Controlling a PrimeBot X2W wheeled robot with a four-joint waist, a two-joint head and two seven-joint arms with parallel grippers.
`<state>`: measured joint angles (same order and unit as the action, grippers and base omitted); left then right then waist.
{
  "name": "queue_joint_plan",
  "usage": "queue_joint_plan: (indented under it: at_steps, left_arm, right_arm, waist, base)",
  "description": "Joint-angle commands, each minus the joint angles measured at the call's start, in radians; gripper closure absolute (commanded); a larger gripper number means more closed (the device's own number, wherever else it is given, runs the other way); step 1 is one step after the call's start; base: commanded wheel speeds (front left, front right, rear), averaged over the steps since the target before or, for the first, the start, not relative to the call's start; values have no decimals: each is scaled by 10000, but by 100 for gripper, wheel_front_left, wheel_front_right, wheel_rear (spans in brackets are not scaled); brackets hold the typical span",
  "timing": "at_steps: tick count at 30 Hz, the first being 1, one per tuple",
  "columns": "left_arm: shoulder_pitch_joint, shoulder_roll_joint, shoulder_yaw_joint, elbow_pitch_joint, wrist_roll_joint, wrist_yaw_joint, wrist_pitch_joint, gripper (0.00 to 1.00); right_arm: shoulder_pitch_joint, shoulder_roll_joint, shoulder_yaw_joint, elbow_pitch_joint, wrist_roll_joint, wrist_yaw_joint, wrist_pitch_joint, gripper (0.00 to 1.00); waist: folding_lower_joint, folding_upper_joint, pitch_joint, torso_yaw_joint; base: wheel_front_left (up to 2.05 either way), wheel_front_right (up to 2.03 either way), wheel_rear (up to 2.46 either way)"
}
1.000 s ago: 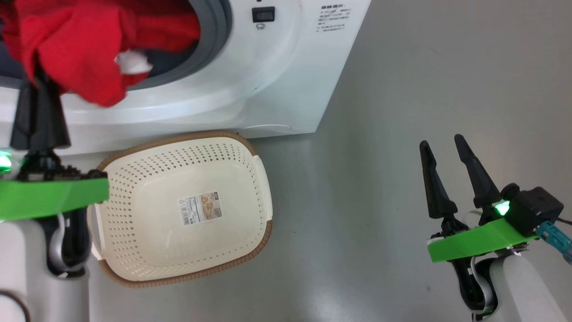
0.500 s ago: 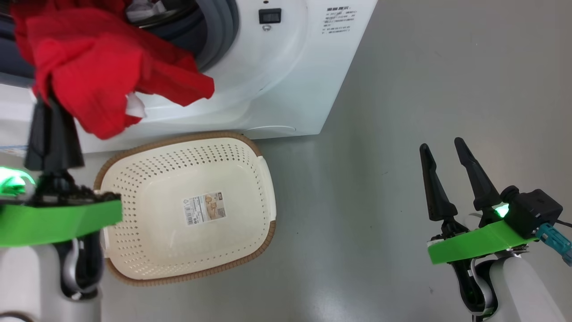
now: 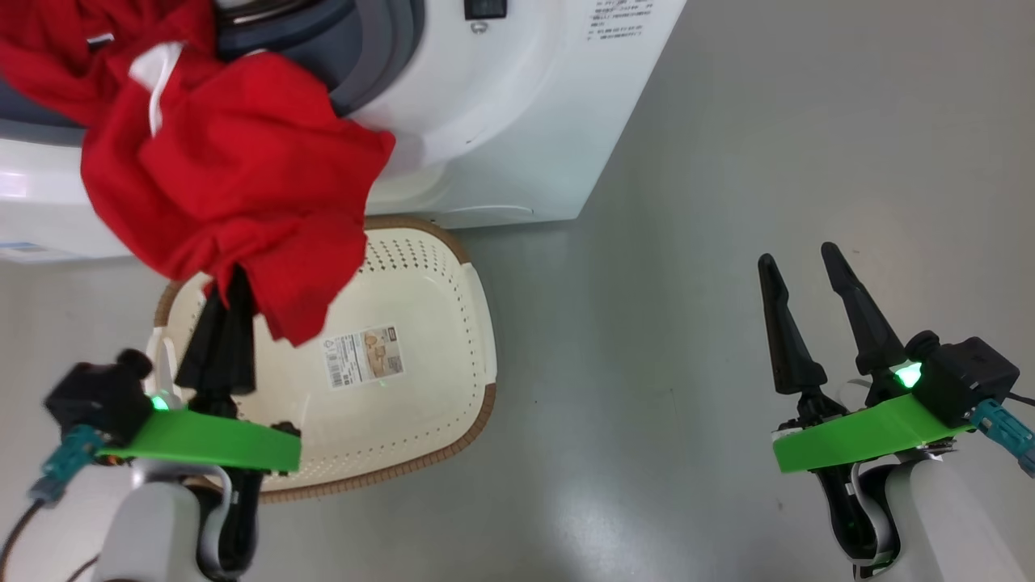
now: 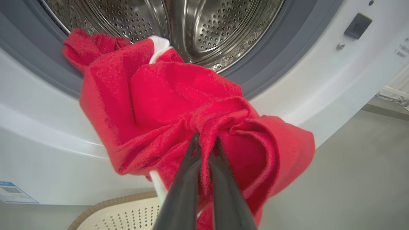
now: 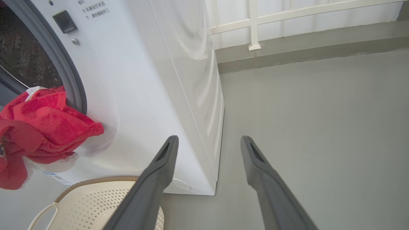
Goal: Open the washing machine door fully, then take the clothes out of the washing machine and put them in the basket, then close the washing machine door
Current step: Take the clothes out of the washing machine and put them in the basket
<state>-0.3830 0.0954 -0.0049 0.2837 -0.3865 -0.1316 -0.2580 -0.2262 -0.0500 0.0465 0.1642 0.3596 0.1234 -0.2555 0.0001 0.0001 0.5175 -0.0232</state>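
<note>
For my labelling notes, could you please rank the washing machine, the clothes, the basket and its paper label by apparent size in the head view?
Largest: washing machine.
Next: clothes and basket look about alike; the clothes hang nearer the camera and cover part of the basket, so tied.
Smallest: paper label.

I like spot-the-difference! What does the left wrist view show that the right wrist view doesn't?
Left wrist view: the left gripper shut on the red clothes. Right wrist view: the open right gripper and a white railing. Both: the red clothes, the white washing machine, its grey gasket and the cream basket.
</note>
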Motion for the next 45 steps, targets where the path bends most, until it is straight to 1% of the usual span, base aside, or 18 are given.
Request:
queue_joint_plan:
  at_steps: [1,10,13,14,25,32,40,41,44,45]
  left_arm:
    - [166,252,186,67,23,9,-38,100]
    - [-332,314,-148,1569,-142,9,-38,100]
    - [-617,355,-171,2137,-165,9,-38,100]
    - [-825,393,-240,2513,-185,9,-38,100]
    - [-1958,671,-937,4437,-350,9,-38,100]
    - [-2439,771,-1296,5072,-622,9,-38,100]
    - [-2654,866,-1358,5383,-755,9,-38,100]
    - [-2643,859,-1346,5396,-761,9,-38,88]
    - [-2570,837,-1323,5448,-775,9,-38,67]
    - [-2538,836,-1315,5466,-774,9,-38,58]
  right_arm:
    - [-11,-3,239,-261,27,73,-63,0]
    - [-158,-3,222,-342,6,73,-63,0]
    - [-235,-3,225,-387,-24,73,-63,0]
    - [-288,-3,243,-421,-53,73,-63,0]
    - [-498,-3,225,-586,-190,73,-63,0]
    - [-558,-3,298,-619,-251,73,-63,0]
    - [-627,-3,340,-576,-277,73,-63,0]
    - [-624,-3,341,-560,-281,73,-63,0]
    - [-598,-3,361,-510,-288,73,-63,0]
    - [-582,-3,374,-492,-291,73,-63,0]
  waist:
    - [-1,-1,148,-36]
    - [-1,-1,649,-64]
    - [-1,-1,904,-64]
    - [-1,-1,1102,-70]
    - [-1,-1,2111,0]
    - [-1,-1,2381,73]
    - [-1,-1,2374,72]
    - [-1,-1,2342,74]
    - [-1,-1,2211,74]
    - [-1,-1,2154,72]
  base:
    - [0,0,0]
    - [0,0,0]
    - [0,0,0]
    - [0,0,0]
    - [0,0,0]
    - [0,0,0]
    - [0,0,0]
    - [0,0,0]
    - [0,0,0]
    - [0,0,0]
